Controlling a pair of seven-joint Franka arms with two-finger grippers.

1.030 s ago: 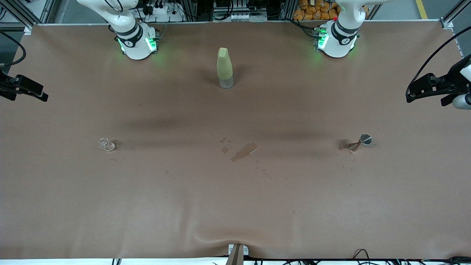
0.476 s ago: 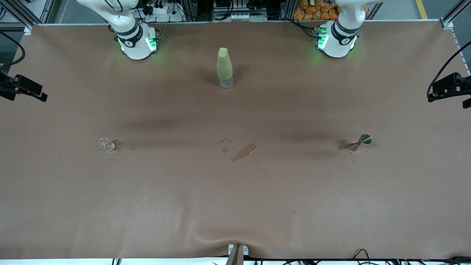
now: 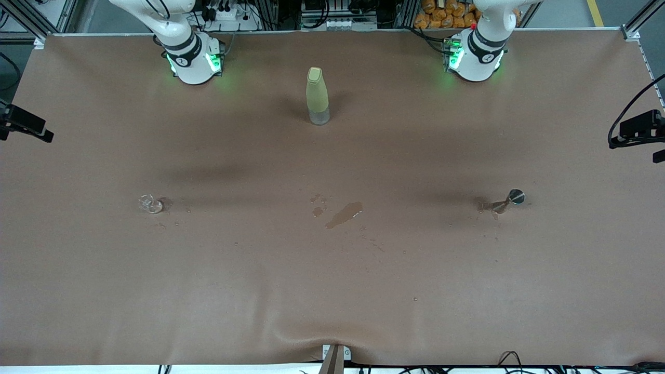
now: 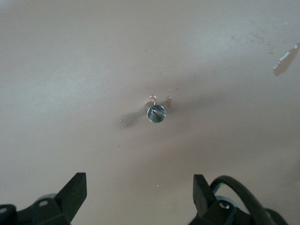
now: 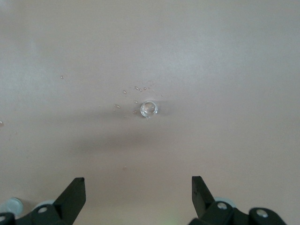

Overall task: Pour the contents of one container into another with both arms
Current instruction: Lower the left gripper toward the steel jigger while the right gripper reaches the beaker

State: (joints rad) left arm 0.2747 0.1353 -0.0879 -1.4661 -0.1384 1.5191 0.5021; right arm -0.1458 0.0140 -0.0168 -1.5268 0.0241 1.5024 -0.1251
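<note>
The brown table lies mostly bare. One bottle stands between the arm bases. One metal cup sits toward the left arm's end, one glass cup toward the right arm's (droplets ring both). The left gripper and the right gripper hang above them, fingers spread, holding nothing.

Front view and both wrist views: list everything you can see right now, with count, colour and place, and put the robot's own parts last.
glass cup: one, clear, standing toward the right arm's end of the table.
metal measuring cup: one, shiny silver, toward the left arm's end.
bottle: one, yellow-green, upright between the arm bases.
spill: one dark wet patch, mid-table, nearer the camera than the bottle.
left pincer: black, open, high over the metal measuring cup.
right pincer: black, open, high over the glass cup.
</note>
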